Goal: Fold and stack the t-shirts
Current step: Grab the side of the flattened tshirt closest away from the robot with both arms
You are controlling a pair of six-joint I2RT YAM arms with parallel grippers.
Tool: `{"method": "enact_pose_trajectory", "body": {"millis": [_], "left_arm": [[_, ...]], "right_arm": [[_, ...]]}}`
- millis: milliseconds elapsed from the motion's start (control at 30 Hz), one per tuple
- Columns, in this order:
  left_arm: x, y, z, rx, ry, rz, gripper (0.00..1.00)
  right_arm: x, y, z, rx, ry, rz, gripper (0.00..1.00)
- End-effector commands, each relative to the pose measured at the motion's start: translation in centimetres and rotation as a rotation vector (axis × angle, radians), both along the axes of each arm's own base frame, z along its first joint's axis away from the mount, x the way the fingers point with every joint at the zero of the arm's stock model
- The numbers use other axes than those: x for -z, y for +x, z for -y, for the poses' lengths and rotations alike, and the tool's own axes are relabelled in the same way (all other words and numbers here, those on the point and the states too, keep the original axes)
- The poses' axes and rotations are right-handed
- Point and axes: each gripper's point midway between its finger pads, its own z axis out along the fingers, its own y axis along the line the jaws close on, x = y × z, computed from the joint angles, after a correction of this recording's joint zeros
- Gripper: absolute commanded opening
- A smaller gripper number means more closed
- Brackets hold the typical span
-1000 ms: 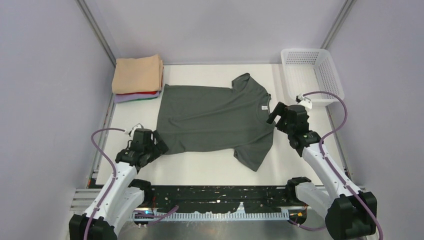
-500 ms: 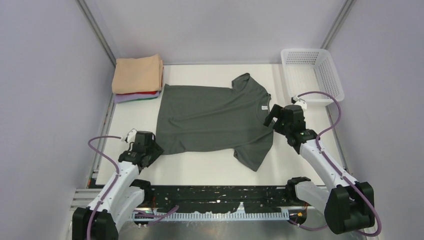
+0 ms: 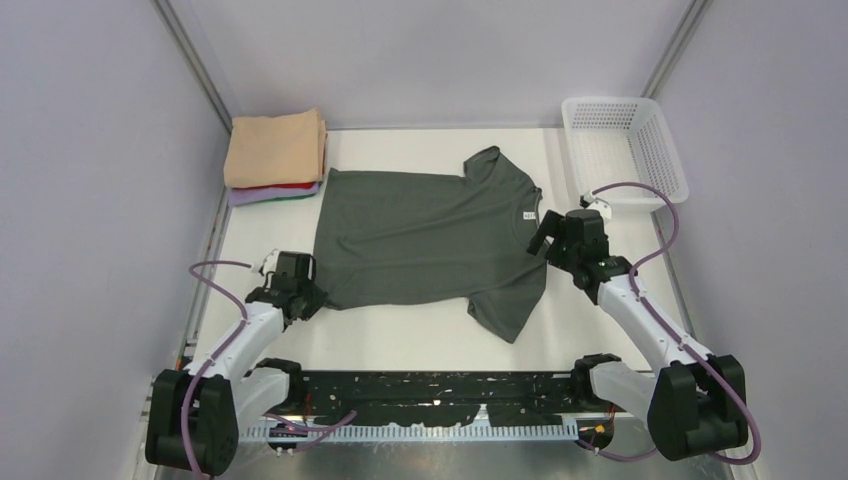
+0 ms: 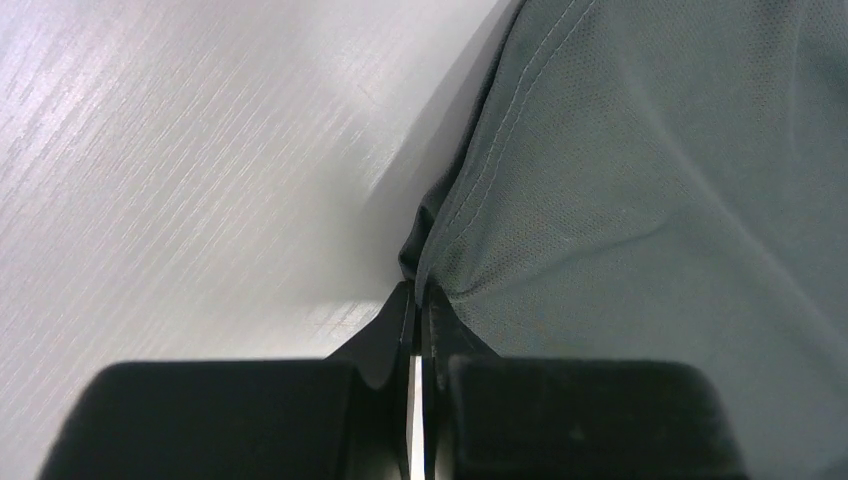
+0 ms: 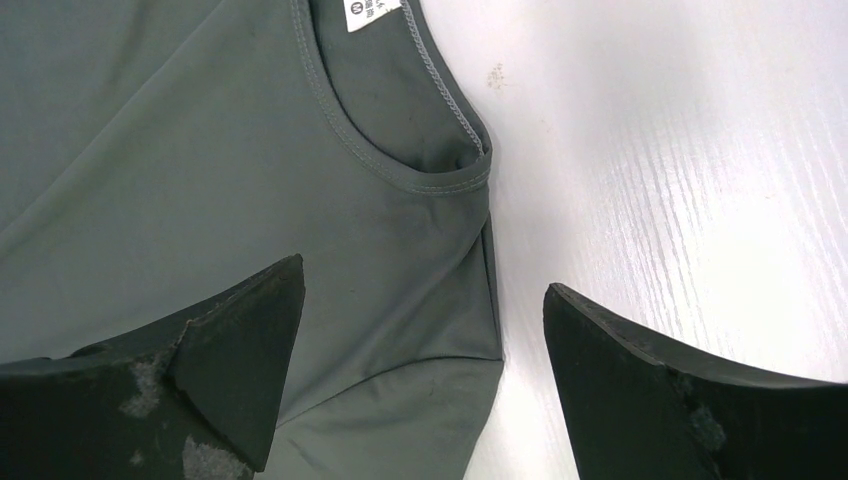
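Pinching the near hem corner of the charcoal t-shirt (image 4: 640,200) with the left tool (image 4: 415,300), pressed together on the stitched edge, low against the bench (image 4: 150,150). Spread flat across the middle of the bench: hem to the left, neck and label to the right, one sleeve toward the near edge. Hovering over the shoulder just beside the collar with the right tool (image 5: 425,290), spread wide, one side above cloth and the other above bare bench, gripping nothing.

Judging by this, at the start of the first fold, with one end gripped and the other not yet. Next, probably: lowering the right tool onto the shoulder edge and closing on it, then lifting both ends together and carrying the near side over toward the far one. Worth checking that the hem pinch holds enough cloth.

Farther back, at the far left corner: folded shirts (image 3: 275,150) in a neat stack, peach on top, red and lavender beneath. At the far right, a white basket (image 3: 625,140).
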Motion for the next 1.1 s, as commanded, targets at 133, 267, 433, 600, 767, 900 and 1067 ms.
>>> {"method": "enact_pose_trajectory", "body": {"millis": [133, 267, 433, 600, 767, 900, 1067], "left_arm": [[-1.4, 0.2, -0.8, 0.009, 0.043, 0.041, 0.0], [-2.4, 0.4, -0.8, 0.025, 0.046, 0.086, 0.0], [-3.2, 0.4, -0.4, 0.054, 0.033, 0.124, 0.0], [-3.3, 0.4, -0.2, 0.07, 0.026, 0.145, 0.0], [-3.3, 0.4, 0.0, 0.083, 0.021, 0.148, 0.0], [-3.1, 0.3, -0.1, 0.085, 0.024, 0.148, 0.0], [-3.0, 0.2, -0.2, 0.086, 0.031, 0.145, 0.0]], "right_arm": [[-2.3, -0.7, -2.7, -0.124, -0.025, -0.019, 0.9], [0.7, -5.5, -6.3, -0.329, -0.118, -0.223, 0.86], [2.5, -11.2, -8.6, -0.492, -0.168, -0.374, 0.78], [4.5, -15.4, -10.5, -0.659, -0.162, -0.511, 0.71], [6.2, -16.4, -11.2, -0.709, -0.156, -0.586, 0.66], [7.2, -16.3, -11.7, -0.747, -0.158, -0.609, 0.65], [9.2, -15.2, -10.7, -0.697, -0.243, -0.634, 0.6]]}}
